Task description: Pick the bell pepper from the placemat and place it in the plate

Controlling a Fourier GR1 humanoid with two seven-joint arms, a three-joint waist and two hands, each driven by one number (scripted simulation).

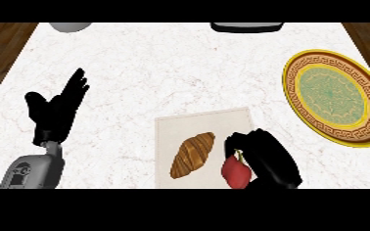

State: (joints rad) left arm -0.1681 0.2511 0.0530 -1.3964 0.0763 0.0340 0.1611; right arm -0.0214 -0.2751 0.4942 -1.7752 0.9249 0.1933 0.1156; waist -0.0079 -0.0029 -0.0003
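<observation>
A red bell pepper (235,172) lies at the near right part of the pale placemat (189,122), low in the head view. My right hand (269,157) is curled round it from the right and above, hiding part of it. The plate (298,98), gold-rimmed with a green patterned centre, sits at the right edge of the counter, beyond the hand. At the left, my left hand (56,110) rests open with fingers pointing up, away from the placemat.
A brown croissant (193,154) lies on the placemat just left of the pepper. A grey round object (70,26) shows at the far left edge and a dark object (245,27) at the far middle. Wooden strips border the white marble counter.
</observation>
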